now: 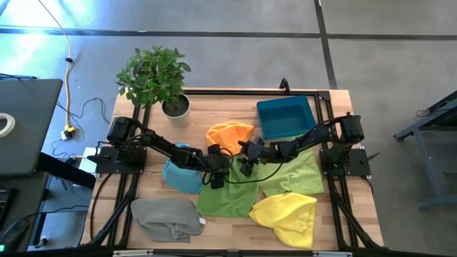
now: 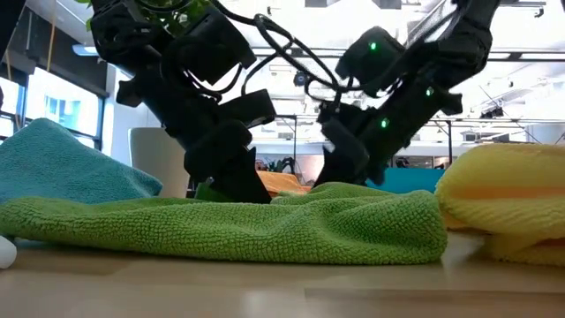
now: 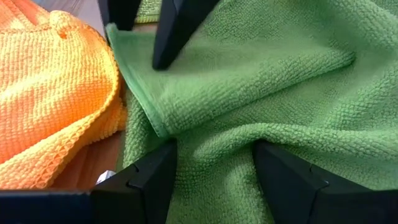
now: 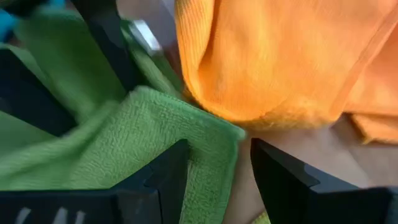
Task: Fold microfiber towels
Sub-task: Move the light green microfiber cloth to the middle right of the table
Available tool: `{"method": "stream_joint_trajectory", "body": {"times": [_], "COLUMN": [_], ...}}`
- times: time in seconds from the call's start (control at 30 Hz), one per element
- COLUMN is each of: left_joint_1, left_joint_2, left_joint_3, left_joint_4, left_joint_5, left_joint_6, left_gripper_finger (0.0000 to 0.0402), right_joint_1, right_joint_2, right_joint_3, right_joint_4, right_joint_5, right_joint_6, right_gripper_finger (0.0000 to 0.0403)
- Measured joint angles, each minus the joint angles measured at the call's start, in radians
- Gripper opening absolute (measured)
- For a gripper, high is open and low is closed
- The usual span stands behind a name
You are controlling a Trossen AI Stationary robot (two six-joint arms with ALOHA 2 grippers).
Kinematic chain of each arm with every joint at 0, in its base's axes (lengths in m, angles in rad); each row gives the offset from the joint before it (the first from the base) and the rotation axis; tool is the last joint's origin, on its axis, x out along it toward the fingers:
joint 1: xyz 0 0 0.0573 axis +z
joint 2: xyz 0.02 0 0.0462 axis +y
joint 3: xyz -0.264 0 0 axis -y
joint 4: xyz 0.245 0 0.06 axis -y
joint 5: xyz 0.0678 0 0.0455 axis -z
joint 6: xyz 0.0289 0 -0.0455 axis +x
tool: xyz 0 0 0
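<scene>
The green towel (image 1: 227,196) lies spread and rumpled mid-counter (image 1: 235,107), touching the orange towel (image 1: 230,134) behind it, between the light blue towel (image 1: 181,173) and the lime green towel (image 1: 294,171). Both end effectors meet over its rear edge. The left end effector (image 3: 214,174) stands wide, fingers pressed into the cloth, and the right end effector (image 4: 217,171) stands wide astride the towel's corner, gripping nothing.
</scene>
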Motion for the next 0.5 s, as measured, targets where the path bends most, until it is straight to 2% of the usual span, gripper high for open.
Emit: {"method": "stream_joint_trajectory", "body": {"times": [0.17,0.4,0.5], "left_joint_1": [0.000,0.000,-0.001], "left_joint_2": [0.000,-0.004,-0.005], "left_joint_3": [0.000,0.000,-0.001], "left_joint_4": [0.000,-0.002,-0.005], "left_joint_5": [0.000,0.001,0.003], "left_joint_6": [-0.001,-0.002,-0.013], "left_gripper_finger": [0.0203,0.0203,0.0203], "right_joint_1": [0.000,0.001,0.000], "right_joint_2": [0.039,0.036,0.035], "right_joint_3": [0.000,0.000,0.001], "right_joint_4": [0.069,0.069,0.059], "right_joint_5": [0.016,-0.003,0.001], "right_joint_6": [-0.003,-0.008,0.011], "right_gripper_finger": [0.0135,0.0026,0.0007]}}
